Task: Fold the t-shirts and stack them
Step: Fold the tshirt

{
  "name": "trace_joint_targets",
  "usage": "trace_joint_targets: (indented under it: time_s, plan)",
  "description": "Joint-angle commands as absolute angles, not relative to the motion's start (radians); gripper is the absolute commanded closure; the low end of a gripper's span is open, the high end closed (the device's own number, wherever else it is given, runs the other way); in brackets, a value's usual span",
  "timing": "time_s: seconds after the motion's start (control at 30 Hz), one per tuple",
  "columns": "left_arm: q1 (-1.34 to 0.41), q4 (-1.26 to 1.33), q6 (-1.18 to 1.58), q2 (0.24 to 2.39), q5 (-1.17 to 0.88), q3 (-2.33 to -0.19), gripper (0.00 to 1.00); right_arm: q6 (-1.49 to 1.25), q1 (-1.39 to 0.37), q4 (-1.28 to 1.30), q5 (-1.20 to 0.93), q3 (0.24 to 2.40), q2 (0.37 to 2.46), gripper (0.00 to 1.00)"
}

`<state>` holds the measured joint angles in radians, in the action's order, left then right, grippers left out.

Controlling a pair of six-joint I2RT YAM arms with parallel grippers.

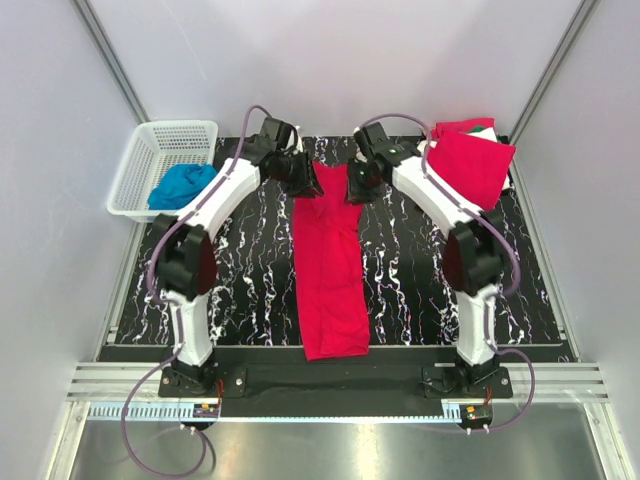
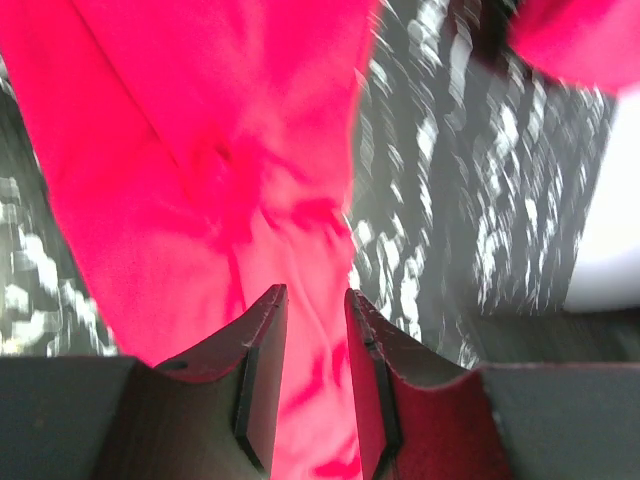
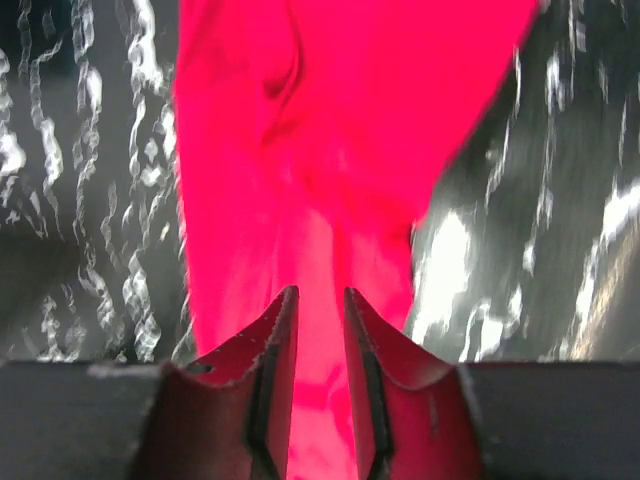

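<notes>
A red t-shirt (image 1: 330,270) lies folded into a long narrow strip down the middle of the black marbled mat (image 1: 250,270). My left gripper (image 1: 305,178) and right gripper (image 1: 355,185) hover side by side over its far end. In the left wrist view the gripper (image 2: 314,295) stands open, with the t-shirt (image 2: 200,150) showing through the gap. The right gripper (image 3: 321,292) is open too, above the same t-shirt (image 3: 340,120). Neither holds any fabric. A folded red t-shirt (image 1: 470,165) rests at the back right on one showing white and green (image 1: 486,128).
A white plastic basket (image 1: 140,160) stands at the back left, on the corner of the mat, with a blue cloth (image 1: 182,185) in it. Grey walls close in on both sides. A metal rail (image 1: 330,385) runs along the near edge by the arm bases.
</notes>
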<state>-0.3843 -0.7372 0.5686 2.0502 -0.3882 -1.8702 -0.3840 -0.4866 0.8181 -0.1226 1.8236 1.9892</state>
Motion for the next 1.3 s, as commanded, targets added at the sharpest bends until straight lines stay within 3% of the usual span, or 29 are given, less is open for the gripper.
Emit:
trace_joint_targets:
  time_s: [0.0, 0.17, 0.27, 0.37, 1.27]
  plan:
    - [-0.449, -0.830, 0.448, 1.882, -0.342, -1.698, 0.66, -0.276, -0.473, 0.939, -0.132, 2.140, 2.285, 0.67]
    - [-0.514, -0.833, 0.437, 1.753, -0.252, -1.451, 0.67, -0.253, -0.468, 1.049, -0.132, 2.553, 2.502, 0.67]
    - [-0.543, -0.833, 0.431, 1.706, -0.212, -1.370, 0.67, -0.261, -0.460, 1.075, -0.129, 2.690, 2.588, 0.65]
    - [-0.552, -0.827, 0.428, 1.677, -0.184, -1.319, 0.65, -0.262, -0.454, 1.057, -0.118, 2.691, 2.588, 0.61]
    - [-0.678, -0.732, 0.466, 1.770, -0.095, -1.193, 0.66, -0.204, -0.430, 1.017, -0.054, 2.546, 2.655, 0.61]
